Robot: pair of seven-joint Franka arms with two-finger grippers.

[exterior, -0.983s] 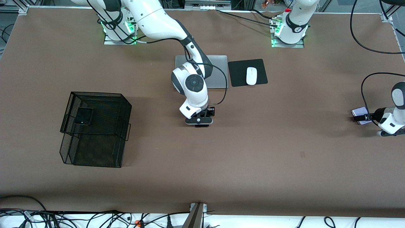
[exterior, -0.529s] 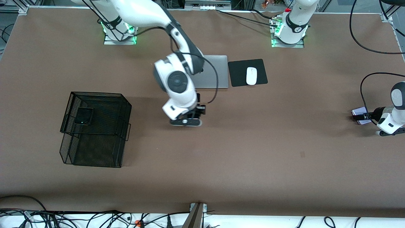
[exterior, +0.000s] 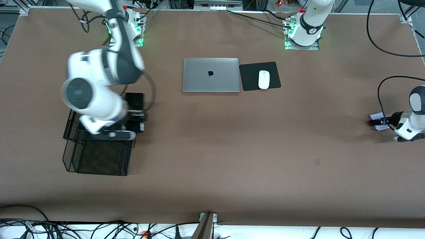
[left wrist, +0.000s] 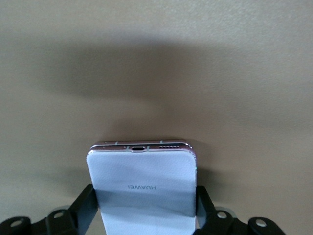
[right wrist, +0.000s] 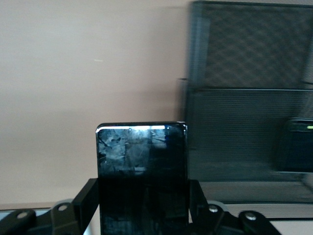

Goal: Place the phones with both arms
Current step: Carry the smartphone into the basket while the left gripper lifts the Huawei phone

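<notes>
I've got the right gripper [exterior: 132, 116] pinching the black slab [right wrist: 142, 176] over the mesh tray's [exterior: 99, 159] edge, while the left gripper [exterior: 382, 122] clamps the lavender phone [left wrist: 142, 183] on the table at its end.

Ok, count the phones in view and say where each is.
3. A black slab in the right gripper beside the mesh tray; a small black one in the tray; a white one between the left gripper's fingers on the table.
</notes>
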